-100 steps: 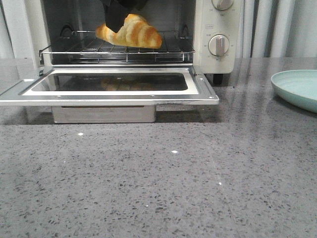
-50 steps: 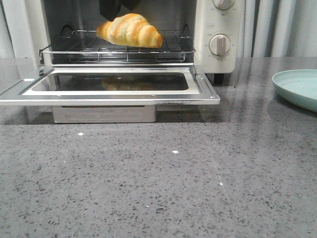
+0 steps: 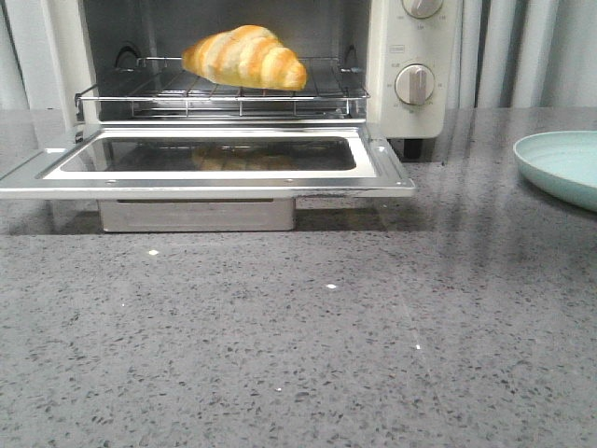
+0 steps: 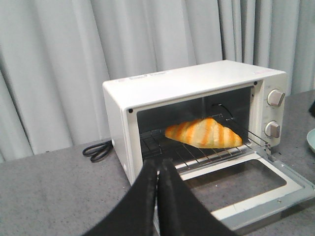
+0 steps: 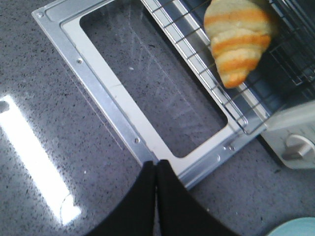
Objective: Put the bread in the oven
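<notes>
Inside the cream-white toaster oven [image 3: 415, 65], the glossy golden-orange croissant-shaped bread [image 3: 245, 57] lies on the wire rack [image 3: 224, 93], free of any grip. Its glass-windowed door [image 3: 210, 161] hangs open, flat above the speckled grey tabletop [image 3: 308, 345]. Both the left tool [image 4: 157, 169] and right tool [image 5: 156, 169] have their black fingers pressed together, holding nothing.

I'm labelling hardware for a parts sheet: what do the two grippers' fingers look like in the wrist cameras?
Both the left gripper and right gripper show plain matte black fingers, smooth, tapering to narrow tips. No markings, cables or padding are visible on them.
</notes>
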Tool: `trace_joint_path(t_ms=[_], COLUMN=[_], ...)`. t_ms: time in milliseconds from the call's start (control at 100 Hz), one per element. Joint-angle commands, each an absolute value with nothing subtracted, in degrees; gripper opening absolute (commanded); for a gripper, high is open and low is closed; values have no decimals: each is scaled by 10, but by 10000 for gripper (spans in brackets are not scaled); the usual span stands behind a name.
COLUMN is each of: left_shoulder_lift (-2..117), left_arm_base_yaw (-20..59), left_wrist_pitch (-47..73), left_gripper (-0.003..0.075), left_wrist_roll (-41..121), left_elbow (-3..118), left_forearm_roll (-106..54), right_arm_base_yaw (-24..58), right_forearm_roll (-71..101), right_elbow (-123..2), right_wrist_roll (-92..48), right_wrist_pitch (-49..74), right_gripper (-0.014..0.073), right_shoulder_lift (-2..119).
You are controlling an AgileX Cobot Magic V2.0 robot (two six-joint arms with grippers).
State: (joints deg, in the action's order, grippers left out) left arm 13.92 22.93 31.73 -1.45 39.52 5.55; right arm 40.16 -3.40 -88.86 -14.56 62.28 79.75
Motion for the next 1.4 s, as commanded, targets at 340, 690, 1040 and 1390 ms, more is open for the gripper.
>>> trace_joint_path(t_ms=[340,690,1040,1390], left_shoulder_lift=[145,145,145,136], left_arm_base_yaw=[229,229,229,220], left_wrist_pitch=[279,278,280,267], left_gripper=[-21,-21,-21,-21], left_wrist_roll=[-37,-37,-37,-37], left_elbow=[340,311,308,283], left_forearm_roll=[30,30,30,4], right_arm_base_yaw=[372,278,278,278], right_forearm_roll=[-118,-127,-127,-127], right_elbow=[-408,-267,-267,-267], right_wrist_roll=[-141,-92,-92,-92], right_wrist_pitch=[246,224,195,195], right_gripper=[-46,-48,-48,-48], right_shoulder_lift=[260,56,56,56])
